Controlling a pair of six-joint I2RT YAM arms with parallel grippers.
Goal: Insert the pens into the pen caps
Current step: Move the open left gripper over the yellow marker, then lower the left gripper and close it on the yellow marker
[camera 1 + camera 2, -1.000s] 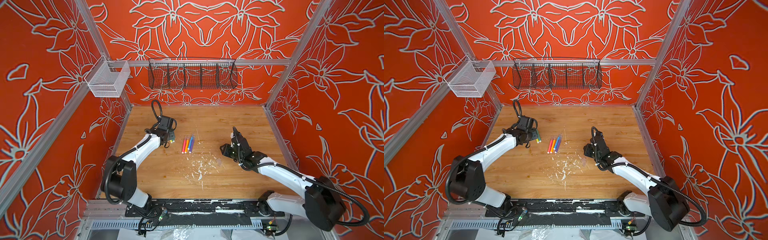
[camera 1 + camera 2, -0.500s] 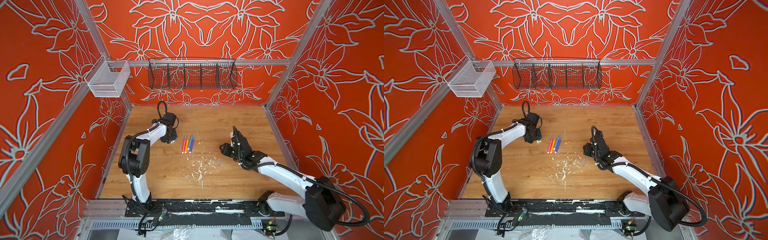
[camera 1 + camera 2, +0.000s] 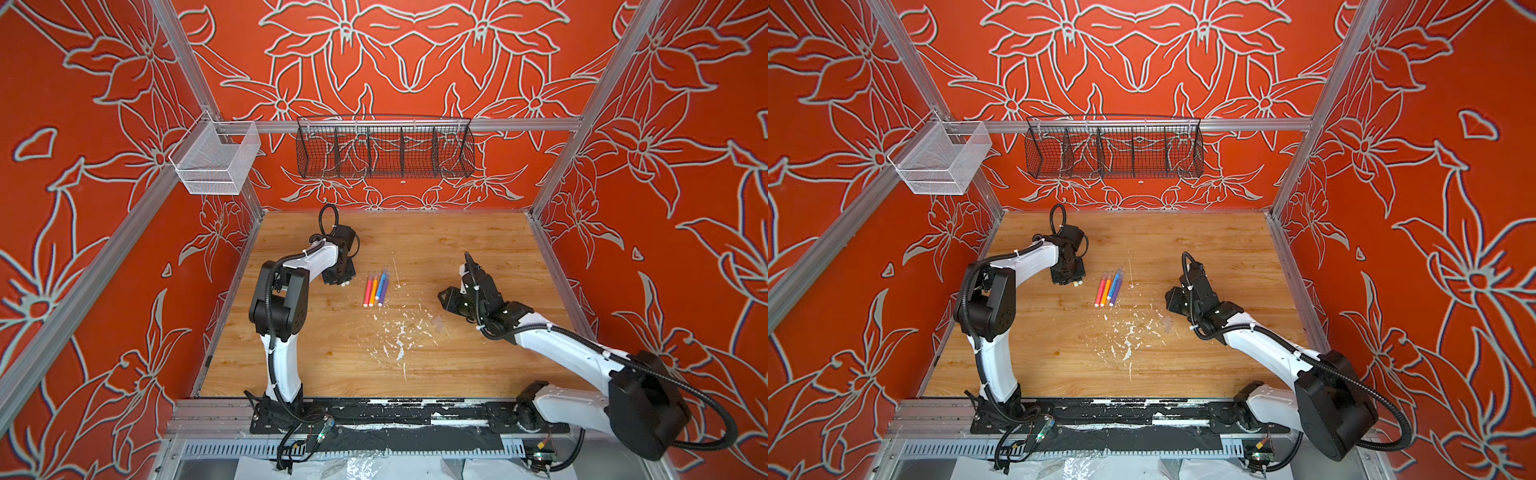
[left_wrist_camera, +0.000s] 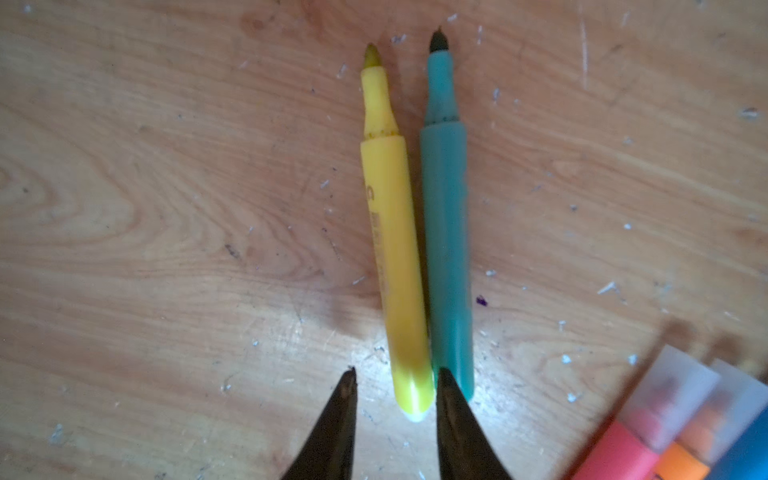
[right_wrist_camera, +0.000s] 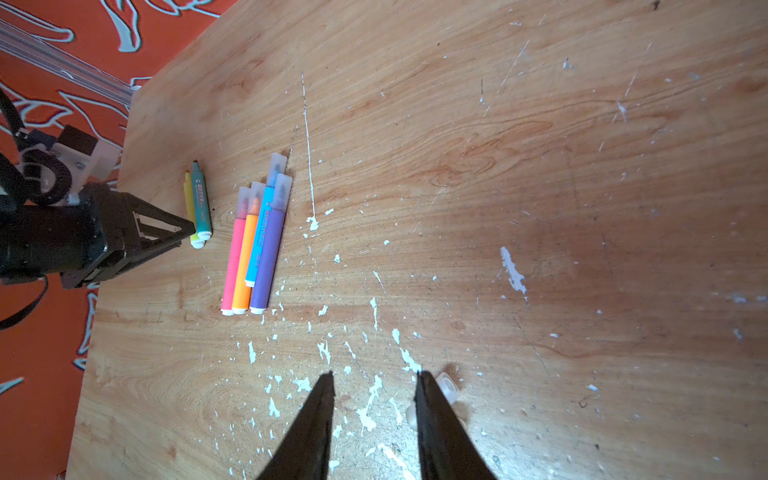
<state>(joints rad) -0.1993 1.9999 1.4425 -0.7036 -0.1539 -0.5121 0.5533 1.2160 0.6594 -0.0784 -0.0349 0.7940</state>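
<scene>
- The yellow pen [image 4: 392, 257] and the green pen [image 4: 446, 249] lie flat on the bench [image 3: 457, 232]. They are side by side, barrels touching, and both nibs are bare.
- The left pincer [image 4: 397, 372] stands open astride the yellow pen's tail. One fingertip sits in the seam between yellow and green. The other stands clear of the yellow barrel's far side, with wood showing in the gap, so nothing is gripped.
- In both top views this pair is almost hidden under the left pincer. Only the pale tail ends show, at about 9 o'clock of the capped row.
- A pink pen [image 5: 233, 266], an orange pen [image 5: 245, 262], a blue pen [image 5: 259, 237] and a purple pen [image 5: 269, 257] lie in a tight row near mid-bench. Each wears one of the fitted caps [image 5: 283, 187], and the capped ends point toward 12 to 1 o'clock.
- A loose cap [image 5: 448, 385], clear plastic, lies on the bench at about 4 o'clock of the row. It is just beside one fingertip of the right pincer [image 5: 374, 374] and outside the jaws.
- A second clear piece [image 5: 410, 413] shows behind the same finger, mostly hidden.
- The right pincer is open and holds nothing; only wood and flecks show between its fingers.
- White paint flecks [image 3: 399, 336] are scattered at 5 to 6 o'clock of the row.
- A black wire basket [image 3: 384, 149] hangs on the back wall at 12 o'clock.
- A white mesh basket [image 3: 214, 162] hangs at about 10 o'clock.
</scene>
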